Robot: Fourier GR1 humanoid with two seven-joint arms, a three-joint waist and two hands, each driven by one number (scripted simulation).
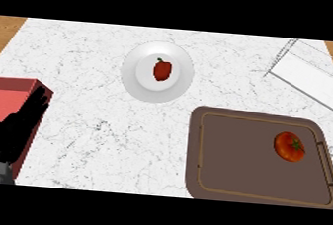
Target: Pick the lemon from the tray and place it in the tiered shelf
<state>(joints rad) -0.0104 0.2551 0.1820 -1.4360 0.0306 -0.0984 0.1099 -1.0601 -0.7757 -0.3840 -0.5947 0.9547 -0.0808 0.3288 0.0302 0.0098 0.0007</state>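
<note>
A brown tray (258,191) holds a tomato (289,146) near its right edge, below the wire shelf (315,79). A white plate (156,91) carries a red pepper (162,70). Over a red box (2,96), the left hand (11,127) rests open, fingers straight, holding nothing.

Even, bright, diffuse light over white marbled bench (90,103); no glare, no hot spots. Faint soft shading on round white plate (158,72) toward lower rim. Shallow shadow along inner left wall of dark brown rectangular tray (260,164). Small soft shadow under red-orange round fruit (289,146). Black left hand (11,127) reads near silhouette, detail lost in darkness. Soft, slightly blurred edges throughout.
</note>
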